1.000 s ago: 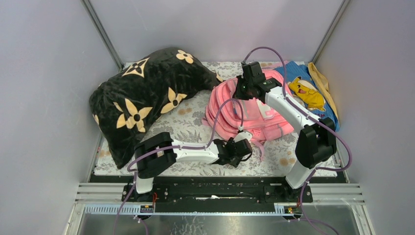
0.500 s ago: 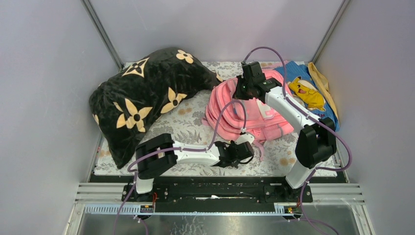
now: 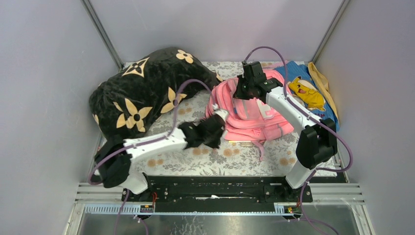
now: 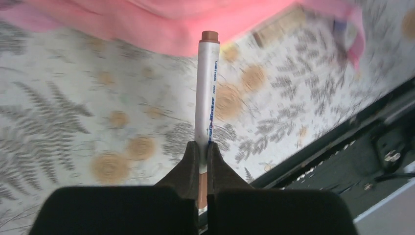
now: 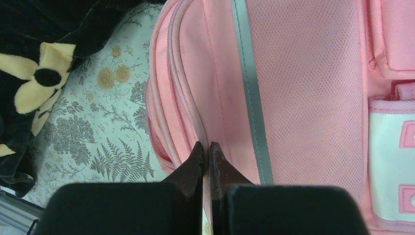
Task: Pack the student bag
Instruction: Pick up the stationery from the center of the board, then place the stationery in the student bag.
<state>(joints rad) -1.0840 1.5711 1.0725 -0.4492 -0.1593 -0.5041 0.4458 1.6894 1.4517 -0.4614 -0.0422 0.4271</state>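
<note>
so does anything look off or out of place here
Mainly the big black fabric pillow with tan flowers: it slumps against the left wall and covers the left edge of the floral mat. The pink fabric backpack lies flat, and nothing looks spilled or damaged.

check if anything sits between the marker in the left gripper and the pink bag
Nothing visible does. The left gripper holds the marker with its capped end toward the student bag, only floral mat between them. The right gripper pinches the bag's seam; no opening shows there.
</note>
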